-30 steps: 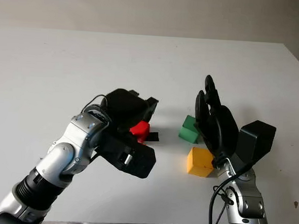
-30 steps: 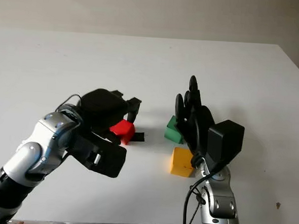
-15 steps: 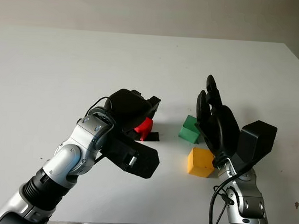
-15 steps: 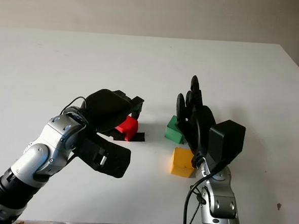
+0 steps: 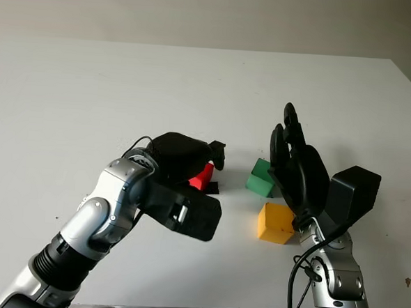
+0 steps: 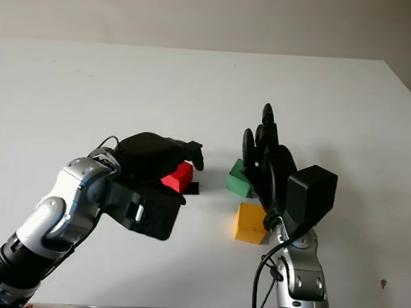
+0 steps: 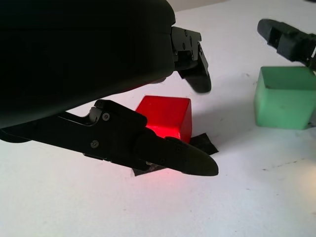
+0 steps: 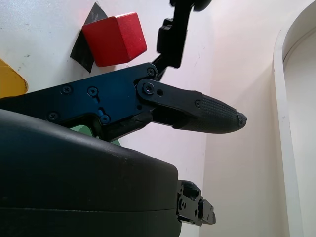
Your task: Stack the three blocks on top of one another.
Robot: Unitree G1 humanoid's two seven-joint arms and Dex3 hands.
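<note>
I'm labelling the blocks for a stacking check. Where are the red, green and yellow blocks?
red block (image 7: 165, 116): left wrist view, front face.
green block (image 5: 260, 180): left eye view, visible top and side.
yellow block (image 5: 274, 222): left eye view, middle of the visible faces.

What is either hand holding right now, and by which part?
Nothing is held. The left hand straddles the red block with its fingers not closed on it; the block sits on the table. The right hand is open beside the green block.

The red block (image 7: 165, 117), green block (image 7: 285, 97) and yellow block (image 5: 275, 222) look smooth and matt on a matt white table (image 5: 91, 91), beside matt black plastic hand shells and brushed-metal forearms.
</note>
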